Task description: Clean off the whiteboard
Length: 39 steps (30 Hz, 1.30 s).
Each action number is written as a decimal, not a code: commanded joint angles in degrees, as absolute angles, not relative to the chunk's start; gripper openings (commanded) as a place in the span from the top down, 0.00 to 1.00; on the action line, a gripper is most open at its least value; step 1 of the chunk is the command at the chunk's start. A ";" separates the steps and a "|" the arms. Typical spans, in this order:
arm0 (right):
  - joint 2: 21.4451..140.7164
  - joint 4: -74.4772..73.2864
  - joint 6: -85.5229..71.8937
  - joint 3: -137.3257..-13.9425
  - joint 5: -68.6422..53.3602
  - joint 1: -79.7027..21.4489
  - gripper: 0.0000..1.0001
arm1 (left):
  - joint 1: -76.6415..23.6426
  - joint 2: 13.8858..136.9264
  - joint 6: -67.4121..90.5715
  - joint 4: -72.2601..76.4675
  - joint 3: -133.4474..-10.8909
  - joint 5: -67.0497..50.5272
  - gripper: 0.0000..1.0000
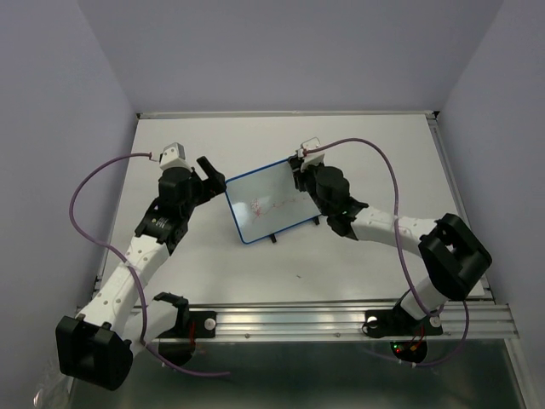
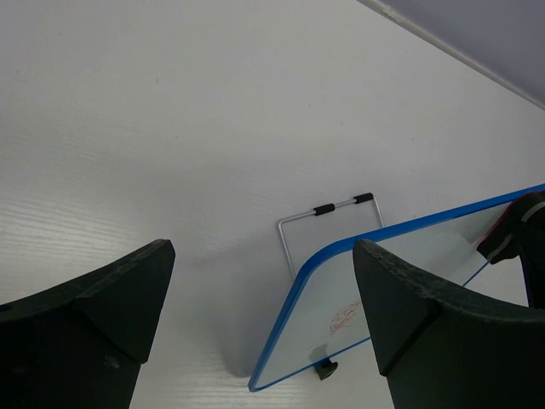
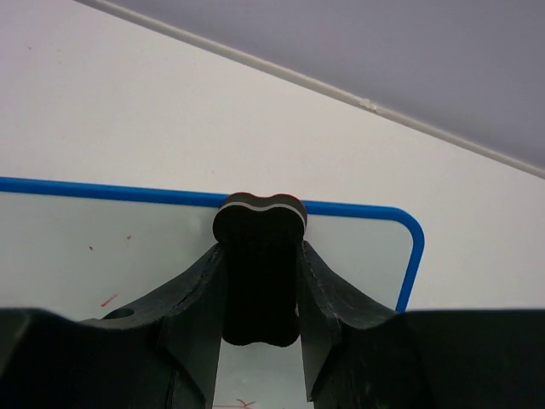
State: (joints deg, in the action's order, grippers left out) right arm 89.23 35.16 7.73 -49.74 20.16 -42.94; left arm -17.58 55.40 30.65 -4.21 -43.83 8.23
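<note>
Right wrist: right claw (image 3: 260,256) clenches eraser (image 3: 258,226) at whiteboard (image 3: 68,247) edge; press flat, sweep over red marks (image 3: 109,300); left claw (image 2: 262,251) released.

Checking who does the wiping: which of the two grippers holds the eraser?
The right gripper: it is shut on the black eraser at the edge of the whiteboard. The left gripper is open and empty.

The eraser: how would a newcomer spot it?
On the white table, find the blue-framed whiteboard in the middle. By its far right corner, the right claw pinches the eraser: a small black waisted block, the only thing either claw holds.
</note>
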 commanded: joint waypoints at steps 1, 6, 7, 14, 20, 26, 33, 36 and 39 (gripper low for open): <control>90.78 37.80 8.09 -54.74 15.15 -43.07 0.92 | -17.93 53.97 30.76 -3.25 -43.42 9.05 0.01; 92.28 35.69 6.68 -55.99 6.26 -43.07 0.92 | -17.93 53.70 30.85 -3.60 -43.77 9.32 0.01; 92.46 35.51 6.68 -55.90 5.37 -43.59 0.92 | -17.93 53.70 30.76 -3.69 -43.86 9.23 0.01; 93.51 31.47 7.12 -54.58 2.20 -46.76 0.92 | -17.93 53.88 30.67 -3.60 -43.77 9.23 0.01; 94.92 29.98 6.59 -51.60 5.19 -50.44 0.92 | -17.93 53.96 30.67 -3.52 -43.68 9.14 0.01; 93.69 30.06 4.66 -48.08 2.46 -50.98 0.92 | -17.93 54.05 30.67 -3.25 -43.42 8.97 0.01; 89.39 32.43 2.37 -47.20 15.08 -50.98 0.92 | -17.93 53.70 30.59 -3.16 -43.24 9.05 0.01; 88.51 35.24 3.43 -47.37 20.11 -50.98 0.92 | -17.93 53.53 30.41 -3.16 -43.16 9.14 0.01; 88.59 37.26 5.01 -48.25 25.04 -50.19 0.91 | -17.93 53.44 30.32 -3.16 -43.24 9.05 0.01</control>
State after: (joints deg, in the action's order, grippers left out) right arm 90.72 31.75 4.14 -47.07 16.14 -50.81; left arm -17.61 55.31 30.89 -4.56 -43.72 8.25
